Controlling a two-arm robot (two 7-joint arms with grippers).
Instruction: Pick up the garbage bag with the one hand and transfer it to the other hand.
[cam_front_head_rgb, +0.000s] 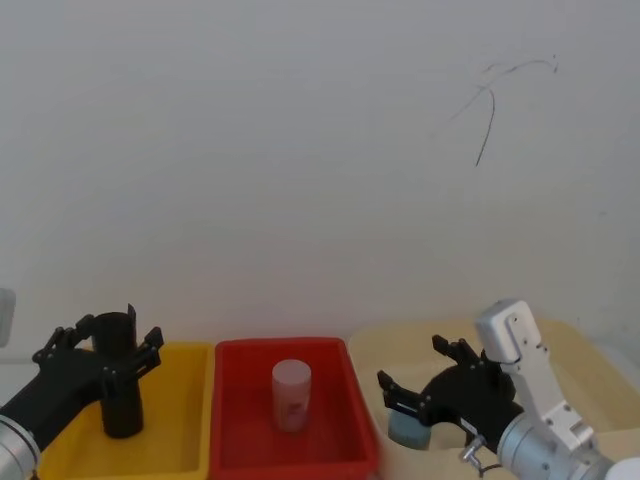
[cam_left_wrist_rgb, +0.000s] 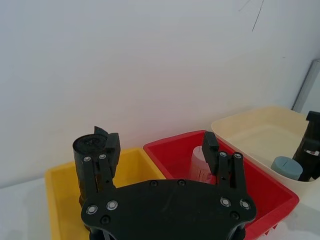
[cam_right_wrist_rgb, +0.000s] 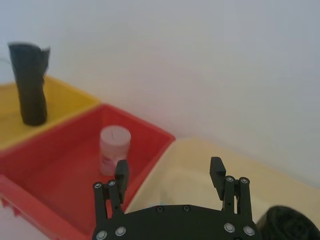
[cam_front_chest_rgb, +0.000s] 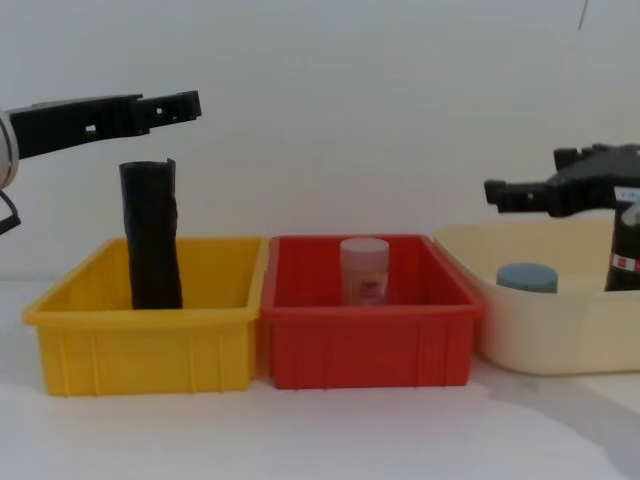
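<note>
The garbage bag stands in the cream tub, right pincer released above it. Left pincer, released, hovers over the plain black roll in the yellow bin.

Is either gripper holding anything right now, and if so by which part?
Nothing is held. The left gripper hangs open above the plain black roll in the yellow bin; the right gripper is open over the cream tub.
</note>
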